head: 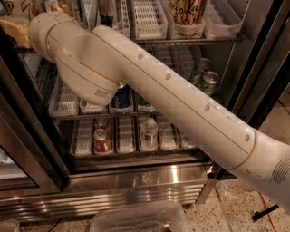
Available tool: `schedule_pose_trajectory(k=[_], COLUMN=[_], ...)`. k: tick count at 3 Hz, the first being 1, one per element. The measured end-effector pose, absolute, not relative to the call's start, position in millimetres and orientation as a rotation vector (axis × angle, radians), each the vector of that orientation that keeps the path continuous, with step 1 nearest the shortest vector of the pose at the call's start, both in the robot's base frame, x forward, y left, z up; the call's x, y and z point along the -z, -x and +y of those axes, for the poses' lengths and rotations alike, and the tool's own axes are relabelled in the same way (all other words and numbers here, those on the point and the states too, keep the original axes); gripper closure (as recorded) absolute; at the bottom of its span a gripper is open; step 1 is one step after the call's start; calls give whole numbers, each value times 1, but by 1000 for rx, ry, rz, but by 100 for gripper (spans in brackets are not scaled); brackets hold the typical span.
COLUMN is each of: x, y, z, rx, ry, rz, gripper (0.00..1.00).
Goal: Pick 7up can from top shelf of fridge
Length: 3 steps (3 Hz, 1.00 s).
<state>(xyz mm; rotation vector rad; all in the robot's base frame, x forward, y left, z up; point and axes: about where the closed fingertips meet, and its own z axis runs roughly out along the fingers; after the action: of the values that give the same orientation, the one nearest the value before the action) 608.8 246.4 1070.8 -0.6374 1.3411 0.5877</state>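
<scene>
A: What do we see, biggest first?
B: The fridge (pixel 136 181) fills the frame, with its ribbed steel base along the bottom. Our cream arm (pixel 172 104) crosses it from the lower right to the upper left.
A: And the top shelf?
B: The top shelf (pixel 190 41) runs along the upper edge and carries clear lane trays. Tall brown cans (pixel 186 13) stand right of centre.
A: Where is the 7up can?
B: We can't single it out. A pale can (pixel 108 11) stands on that shelf just right of the wrist, and we can't read its markings.
A: Lower down?
B: On the middle rack we see green cans (pixel 210 82) at right and a blue can (pixel 121 97) under the arm. A red can (pixel 102 141) and a bottle (pixel 148 133) sit on the rack below.
A: The gripper?
B: The gripper (pixel 16 29) sits in the upper left corner, past the wrist, at top-shelf level. We can't make out whether it grips anything.
</scene>
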Motion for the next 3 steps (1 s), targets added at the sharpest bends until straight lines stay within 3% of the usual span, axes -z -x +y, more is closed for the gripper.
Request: schedule_pose_trajectory(k=[1,3], x=[-1070,-1070], y=[-609,-609], z=[247,247], rx=[-590,-590], ry=[638,638], rz=[1342,1342], gripper=[39,88])
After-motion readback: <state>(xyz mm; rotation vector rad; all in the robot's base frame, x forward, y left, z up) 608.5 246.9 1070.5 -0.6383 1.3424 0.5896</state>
